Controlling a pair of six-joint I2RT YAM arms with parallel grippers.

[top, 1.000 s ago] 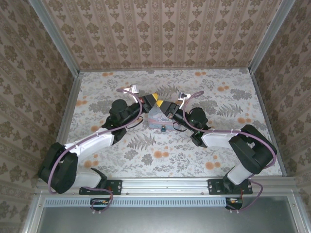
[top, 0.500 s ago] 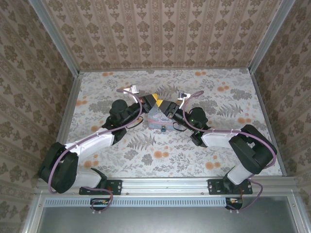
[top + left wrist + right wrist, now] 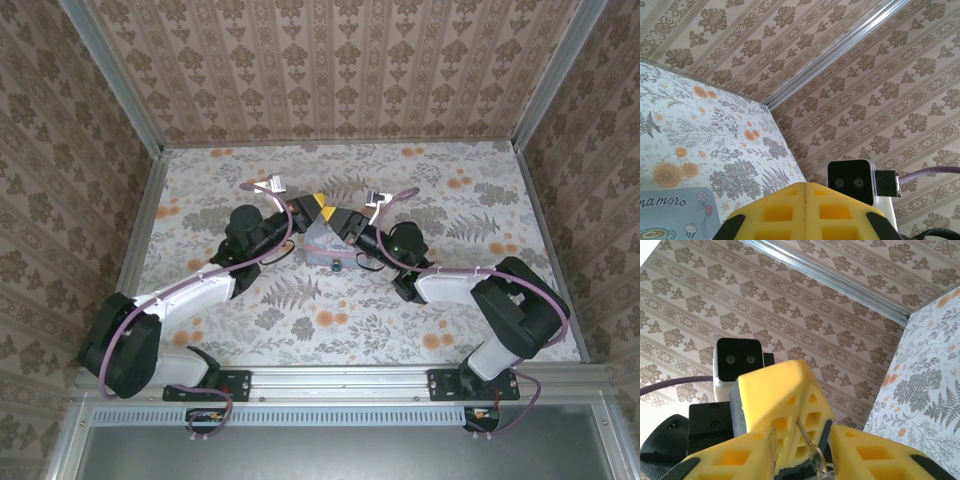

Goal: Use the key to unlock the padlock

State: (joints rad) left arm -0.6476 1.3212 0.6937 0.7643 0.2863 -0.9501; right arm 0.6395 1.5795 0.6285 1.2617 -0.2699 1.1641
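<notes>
My left gripper (image 3: 318, 206) is shut on the key (image 3: 807, 437), a thin metal blade that sticks out of the seam between its yellow fingers (image 3: 790, 390), with a small ring (image 3: 819, 465) hanging from it. My right gripper (image 3: 348, 222) faces it, open, one finger on each side of the key and the ring (image 3: 805, 452). Both grippers hover over the pale-blue tin (image 3: 322, 247). The padlock (image 3: 337, 266), tiny and dark teal, lies at the tin's near edge. In the left wrist view the left gripper (image 3: 805, 192) has its fingers pressed together and the key is hidden.
The floral floor (image 3: 450, 200) is walled in by patterned panels with metal corner posts (image 3: 545, 75). The right wrist's camera housing (image 3: 850, 182) sits just beyond my left fingertips. A corner of the tin (image 3: 675, 217) shows at the lower left.
</notes>
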